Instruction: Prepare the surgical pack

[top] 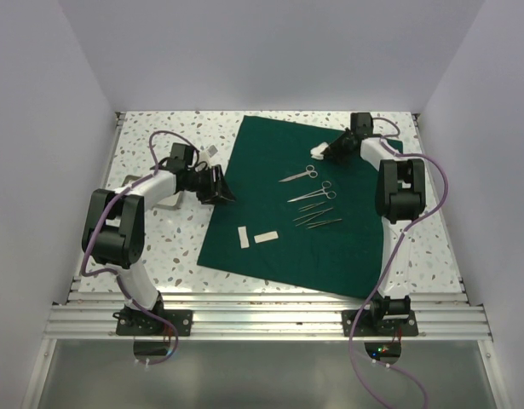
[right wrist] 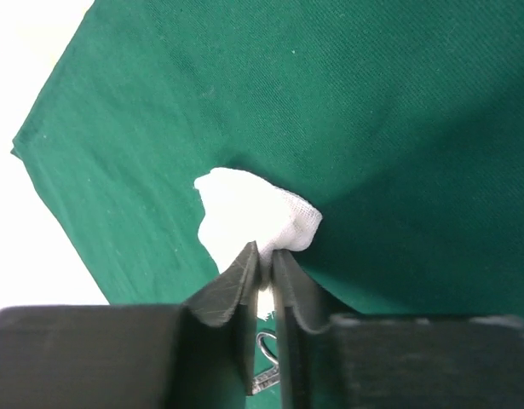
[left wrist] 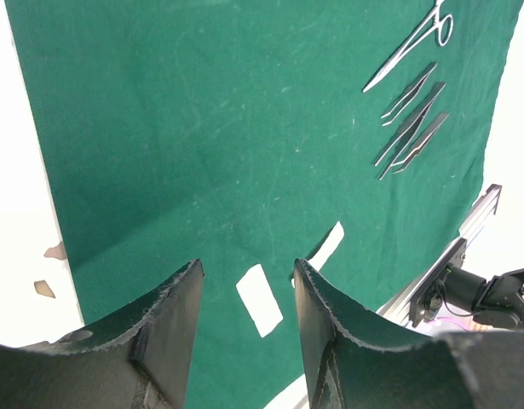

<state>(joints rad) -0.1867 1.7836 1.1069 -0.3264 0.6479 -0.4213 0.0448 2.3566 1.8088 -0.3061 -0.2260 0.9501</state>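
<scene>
The dark green drape [top: 330,247] lies spread flat on the speckled table. Two steel scissors [top: 298,175] and several forceps [top: 317,217] rest near its middle. Two flat white gauze strips [top: 244,238] lie near its front left. My right gripper [top: 330,152] is at the drape's far edge, shut on a crumpled white gauze piece [right wrist: 253,213] that bulges past its fingertips [right wrist: 251,260]. My left gripper [left wrist: 247,266] hovers open over the drape's left side with nothing between its fingers. One gauze strip [left wrist: 263,298] shows below its jaws, and the forceps [left wrist: 411,128] lie farther off.
White walls close in the table on three sides. An aluminium rail [top: 262,317] carrying both arm bases runs along the near edge. Bare speckled tabletop [top: 159,239] flanks the drape on the left and right. A scissors handle [right wrist: 266,345] shows under the right gripper.
</scene>
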